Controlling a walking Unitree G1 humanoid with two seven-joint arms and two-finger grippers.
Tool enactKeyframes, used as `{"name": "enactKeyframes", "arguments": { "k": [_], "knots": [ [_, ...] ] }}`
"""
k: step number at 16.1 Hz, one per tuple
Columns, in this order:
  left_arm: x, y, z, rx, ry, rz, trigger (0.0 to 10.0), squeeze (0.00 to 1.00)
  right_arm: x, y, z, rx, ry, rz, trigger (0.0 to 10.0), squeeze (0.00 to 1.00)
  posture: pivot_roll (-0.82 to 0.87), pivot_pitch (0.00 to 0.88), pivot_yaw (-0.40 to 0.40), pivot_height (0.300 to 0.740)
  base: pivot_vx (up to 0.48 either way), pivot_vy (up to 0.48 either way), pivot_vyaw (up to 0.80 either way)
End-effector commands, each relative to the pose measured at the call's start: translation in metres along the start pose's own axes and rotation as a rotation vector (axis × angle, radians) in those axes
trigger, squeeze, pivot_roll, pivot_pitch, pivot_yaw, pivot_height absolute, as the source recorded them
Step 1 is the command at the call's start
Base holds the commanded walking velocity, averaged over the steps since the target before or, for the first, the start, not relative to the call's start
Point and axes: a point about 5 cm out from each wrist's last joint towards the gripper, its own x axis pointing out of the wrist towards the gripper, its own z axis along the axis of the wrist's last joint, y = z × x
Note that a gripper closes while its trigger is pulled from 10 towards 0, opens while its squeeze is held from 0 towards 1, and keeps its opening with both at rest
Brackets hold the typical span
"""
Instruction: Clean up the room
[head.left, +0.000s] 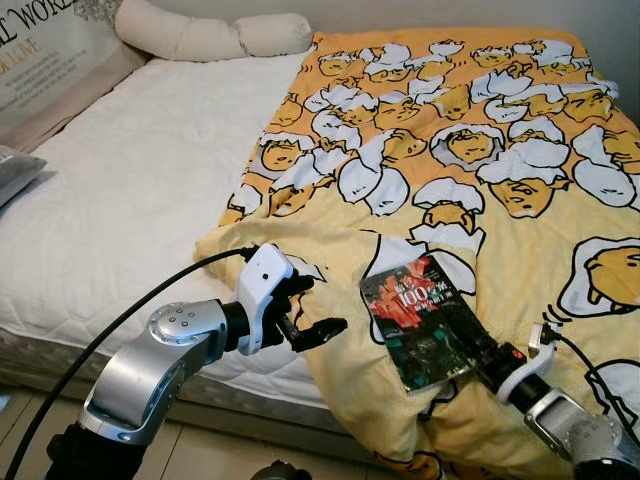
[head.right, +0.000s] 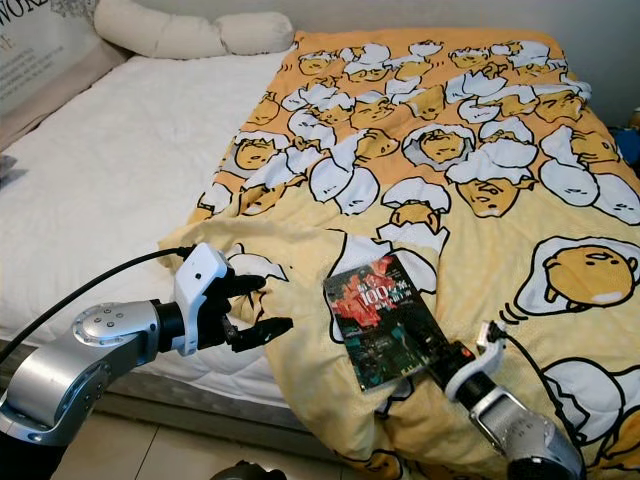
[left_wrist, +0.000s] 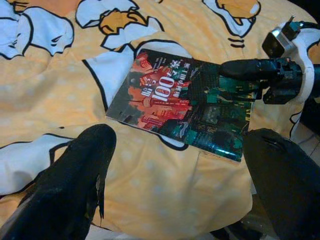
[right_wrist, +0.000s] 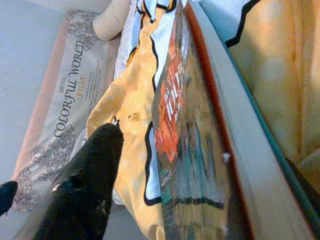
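A home bedroom: a bed (head.left: 120, 200) with cartoon blanket (head.left: 470, 150) and pillows (head.left: 210, 38).

Soft, even light fills my head views, which are sharp; my right wrist view blurs the book (right_wrist: 200, 150) up close.

A paperback book (head.left: 421, 322) lay face up on the yellow egg-print blanket (head.left: 470, 150), near the foot edge of the bed (head.left: 120, 200). Its glossy cover was dark, red toward the upper part and green toward the lower, with "100" in large white figures among other characters too small to read. It sat askew to the bed's edge, its lower right corner between the open fingers of the right gripper (head.left: 478, 358), one finger lying across the cover. The blanket was rumpled beneath it, spread over the right half of the white mattress.
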Motion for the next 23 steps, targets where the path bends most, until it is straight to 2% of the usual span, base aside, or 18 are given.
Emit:
{"name": "enactKeyframes", "arguments": {
  "k": [1,7,15,18,21,22,23],
  "knots": [
    [-0.003,0.001,-0.001,-0.001,-0.002,0.014,10.0,0.81,0.006,0.002,0.000,0.015,-0.020,0.015,0.0,0.00,0.04,0.000,0.110,0.740,0.000,0.000,0.00],
    [-0.003,0.000,-0.004,-0.019,-0.009,0.027,10.0,0.81,0.012,0.005,0.000,0.027,-0.040,0.041,0.0,0.00,0.05,0.000,0.095,0.740,0.000,0.000,0.00],
    [0.002,0.000,-0.008,-0.050,-0.048,0.079,10.0,0.81,0.007,0.010,0.015,0.033,-0.105,0.099,0.0,0.00,0.05,0.000,0.055,0.740,0.000,0.000,0.00],
    [0.004,0.005,-0.005,-0.059,-0.087,0.141,10.0,0.82,0.005,0.016,0.024,0.027,-0.149,0.139,0.0,0.00,0.05,0.000,0.048,0.740,0.000,0.000,0.00],
    [0.001,0.028,0.004,-0.110,-0.181,0.309,10.0,0.86,0.006,0.045,0.049,-0.012,-0.227,0.268,0.0,0.00,0.03,0.000,0.052,0.740,0.000,0.000,0.00],
    [0.000,0.035,0.008,-0.130,-0.219,0.357,10.0,0.91,0.007,0.055,0.056,-0.021,-0.252,0.312,0.0,0.00,0.03,0.000,0.055,0.740,0.000,0.000,0.00],
    [-0.001,0.038,0.010,-0.134,-0.232,0.373,10.0,0.91,0.007,0.058,0.058,-0.024,-0.259,0.327,0.0,0.00,0.03,0.000,0.055,0.740,0.000,0.000,0.00]
  ]
}}
